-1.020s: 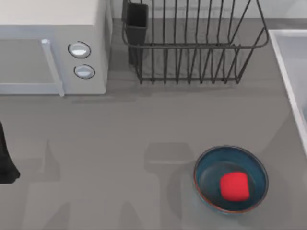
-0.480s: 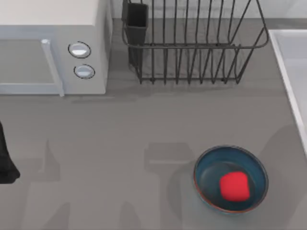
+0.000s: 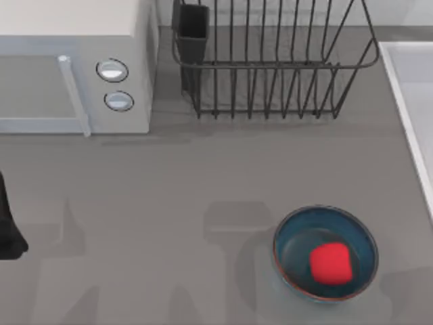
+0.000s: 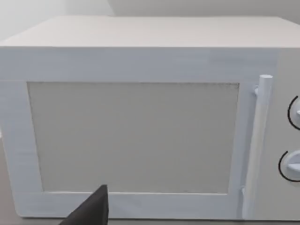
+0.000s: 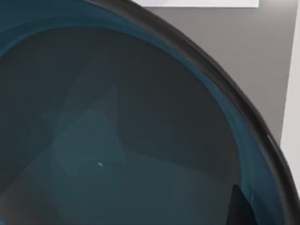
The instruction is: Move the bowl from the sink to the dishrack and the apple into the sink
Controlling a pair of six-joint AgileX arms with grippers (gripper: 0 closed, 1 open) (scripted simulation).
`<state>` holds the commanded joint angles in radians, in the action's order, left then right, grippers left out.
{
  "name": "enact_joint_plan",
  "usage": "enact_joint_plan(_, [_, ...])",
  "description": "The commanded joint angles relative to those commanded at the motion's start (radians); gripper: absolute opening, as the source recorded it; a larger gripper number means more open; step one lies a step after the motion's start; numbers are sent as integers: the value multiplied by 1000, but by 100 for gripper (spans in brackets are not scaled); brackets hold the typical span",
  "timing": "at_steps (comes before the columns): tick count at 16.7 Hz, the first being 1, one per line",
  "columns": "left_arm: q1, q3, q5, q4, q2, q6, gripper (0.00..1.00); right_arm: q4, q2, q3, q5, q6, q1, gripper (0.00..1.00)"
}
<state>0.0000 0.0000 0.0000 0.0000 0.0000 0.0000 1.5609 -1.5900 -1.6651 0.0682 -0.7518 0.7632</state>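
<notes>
As its shadow is drifting down the surface's (image 3: 169,189) right side, the right claw (image 5: 236,210), grip impossible to tell, is hovering close over the bowl (image 5: 117,140) in the sink (image 3: 404,81), the apple (image 3: 330,263) waiting in the twin bowl (image 3: 352,223), left arm (image 3: 7,233) idling.

A bright red apple (image 3: 330,263) sits in a teal-blue bowl (image 3: 325,223) with a reddish-brown rim, at five o'clock on the grey table (image 3: 169,203). Black wire dishrack (image 3: 270,61) at twelve; white microwave (image 3: 74,68) at ten.
</notes>
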Motion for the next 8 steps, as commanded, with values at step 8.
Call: enact_joint_plan(8, [0, 0, 0, 0, 0, 0, 100, 39, 64, 33, 4, -29, 26, 0])
